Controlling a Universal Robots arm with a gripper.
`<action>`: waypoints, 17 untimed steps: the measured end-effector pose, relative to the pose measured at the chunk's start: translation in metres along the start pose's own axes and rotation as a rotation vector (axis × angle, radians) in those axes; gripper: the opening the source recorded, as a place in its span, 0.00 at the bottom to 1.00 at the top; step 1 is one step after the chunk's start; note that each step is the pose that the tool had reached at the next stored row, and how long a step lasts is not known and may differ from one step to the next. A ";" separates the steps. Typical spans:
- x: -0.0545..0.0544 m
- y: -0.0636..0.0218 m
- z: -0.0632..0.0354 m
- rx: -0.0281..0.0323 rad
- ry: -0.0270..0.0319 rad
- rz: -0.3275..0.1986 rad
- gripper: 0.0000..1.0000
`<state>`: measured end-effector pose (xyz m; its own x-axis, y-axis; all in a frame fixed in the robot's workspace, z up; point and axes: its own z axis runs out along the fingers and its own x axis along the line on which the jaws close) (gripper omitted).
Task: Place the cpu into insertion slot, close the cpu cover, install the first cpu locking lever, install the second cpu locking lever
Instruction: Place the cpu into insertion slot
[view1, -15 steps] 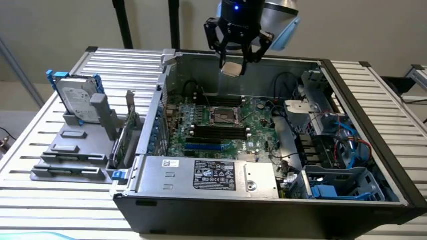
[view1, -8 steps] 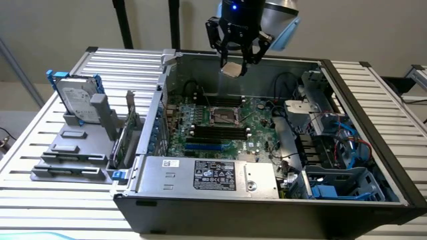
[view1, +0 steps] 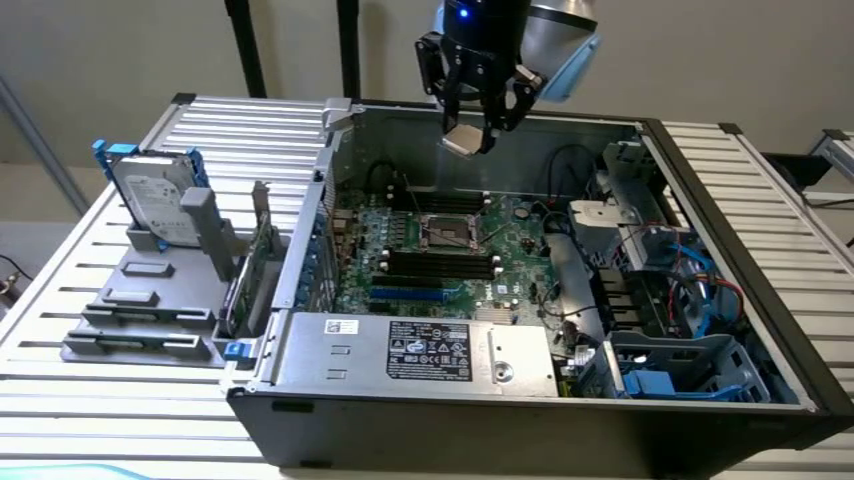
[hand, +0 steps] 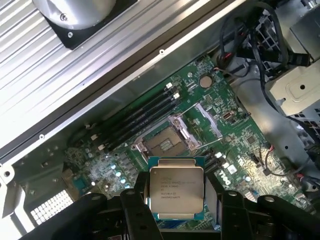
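Note:
My gripper hangs in the air over the back part of the open computer case, shut on the cpu. In the wrist view the cpu shows its silvery printed face, clamped by its edges between the two black fingers. Below it, on the green board, the insertion slot lies uncovered, a dark square with a metal rim. The cpu cover is swung open beside the slot. Two thin wire levers stand loose near it.
A grey labelled power-supply box fills the case's near side. Black memory slots flank the socket. Cables and a blue drive cage sit at the exterior view's right. A hard drive stands on a grey rack outside the case.

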<state>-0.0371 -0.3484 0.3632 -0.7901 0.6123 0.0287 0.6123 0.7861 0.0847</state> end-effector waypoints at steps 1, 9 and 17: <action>0.000 0.0000 0.0000 -0.0003 -0.0012 0.017 0.55; 0.000 0.0000 0.0002 -0.0015 -0.0080 0.129 0.55; 0.000 0.0000 0.0005 -0.0025 -0.0154 0.257 0.55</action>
<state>-0.0371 -0.3484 0.3627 -0.6079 0.7933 0.0344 0.7929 0.6042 0.0791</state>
